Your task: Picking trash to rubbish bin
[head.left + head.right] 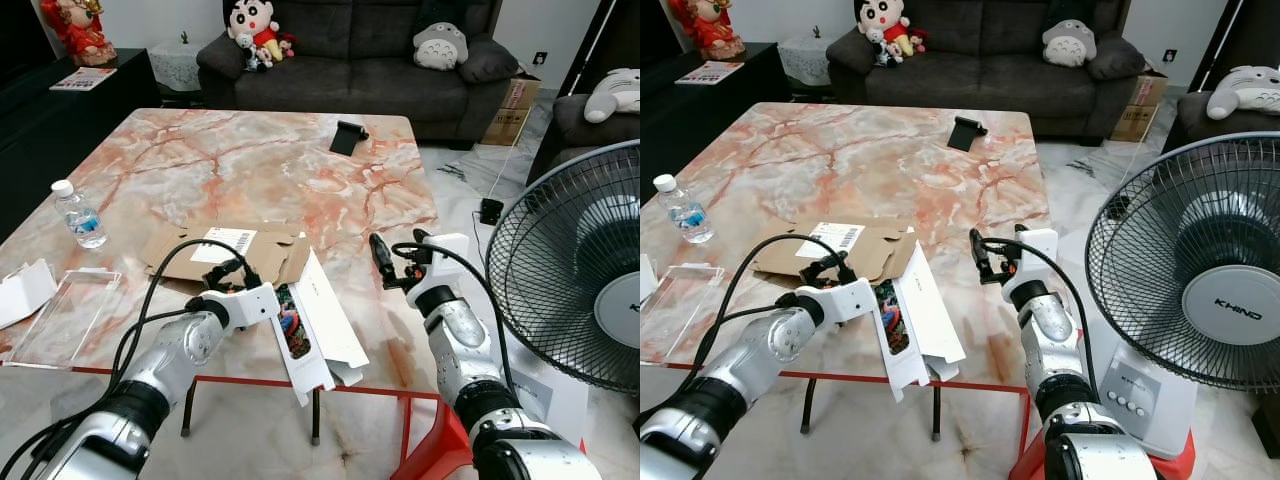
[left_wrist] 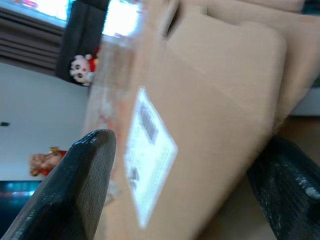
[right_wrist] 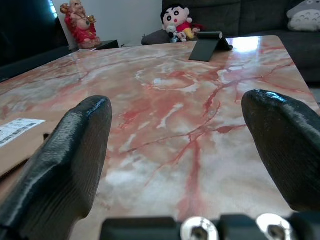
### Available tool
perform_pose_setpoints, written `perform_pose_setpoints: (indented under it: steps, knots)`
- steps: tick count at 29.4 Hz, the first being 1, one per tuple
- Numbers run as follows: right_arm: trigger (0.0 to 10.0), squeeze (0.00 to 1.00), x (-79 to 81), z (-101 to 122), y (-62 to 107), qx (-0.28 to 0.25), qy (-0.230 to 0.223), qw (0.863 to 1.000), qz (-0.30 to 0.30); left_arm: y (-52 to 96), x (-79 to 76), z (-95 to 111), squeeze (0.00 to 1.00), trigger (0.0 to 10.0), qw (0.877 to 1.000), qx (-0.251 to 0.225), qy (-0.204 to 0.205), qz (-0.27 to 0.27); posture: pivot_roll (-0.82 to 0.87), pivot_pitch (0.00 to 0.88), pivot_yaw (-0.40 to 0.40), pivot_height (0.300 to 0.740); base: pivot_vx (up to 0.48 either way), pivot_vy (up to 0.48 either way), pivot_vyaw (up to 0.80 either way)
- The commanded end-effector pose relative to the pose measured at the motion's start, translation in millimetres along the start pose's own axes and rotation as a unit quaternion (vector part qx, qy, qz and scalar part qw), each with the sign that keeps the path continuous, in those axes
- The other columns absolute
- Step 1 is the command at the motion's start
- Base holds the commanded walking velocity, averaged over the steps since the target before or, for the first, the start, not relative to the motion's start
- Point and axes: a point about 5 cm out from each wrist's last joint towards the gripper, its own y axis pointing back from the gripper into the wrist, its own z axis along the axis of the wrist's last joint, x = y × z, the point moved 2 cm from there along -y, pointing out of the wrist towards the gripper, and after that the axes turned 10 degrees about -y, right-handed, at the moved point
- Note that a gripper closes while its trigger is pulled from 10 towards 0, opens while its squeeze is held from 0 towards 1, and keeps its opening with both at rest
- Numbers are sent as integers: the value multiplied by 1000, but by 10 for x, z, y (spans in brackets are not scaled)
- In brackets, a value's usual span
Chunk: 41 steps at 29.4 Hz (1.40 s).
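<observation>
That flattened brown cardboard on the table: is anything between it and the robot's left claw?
Nothing visible. The left gripper hovers right at the near edge of the cardboard, fingers spread, and its wrist view looks straight onto the labelled surface. The white box sits just to its right, not between them.

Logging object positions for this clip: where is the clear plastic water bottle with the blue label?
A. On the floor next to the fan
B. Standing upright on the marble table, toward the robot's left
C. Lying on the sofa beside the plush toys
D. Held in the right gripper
B: the water bottle stands upright on the marble table, on the robot's left side, apart from both grippers.
</observation>
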Motion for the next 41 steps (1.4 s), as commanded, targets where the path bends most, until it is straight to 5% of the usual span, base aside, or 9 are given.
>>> perform_pose_setpoints:
  steps: [1,29,30,31,32,33,41]
  knots:
    - [10000,0,-7,43,-9,-6,3,1000,0,-28,-8,-29,0,10000,1000,12,-9,-2,-2,0,-19,740,0,0,0]
    - [10000,0,-77,29,70,-8,6,1000,-6,-161,-55,-19,0,10000,999,45,-14,2,-42,25,-18,740,0,0,0]
    - [10000,0,-79,29,72,-8,6,1000,-7,-164,-52,-19,0,6471,999,46,-14,3,-41,25,-19,740,0,0,0]
    - [10000,0,-80,29,72,-8,6,1000,-7,-166,-50,-19,0,6471,999,47,-14,4,-41,25,-19,740,0,0,0]
    - [10000,0,-81,28,74,-8,5,1000,-8,-172,-38,-20,0,1059,999,49,-15,8,-42,26,-19,740,0,0,0]
    - [10000,0,-82,27,75,-8,5,1000,-8,-175,-31,-20,0,0,999,50,-14,10,-42,26,-19,740,0,0,0]
    - [10000,0,-88,24,81,-9,4,1000,-10,-183,-16,-19,0,0,998,51,-15,14,-46,27,-18,740,0,0,0]
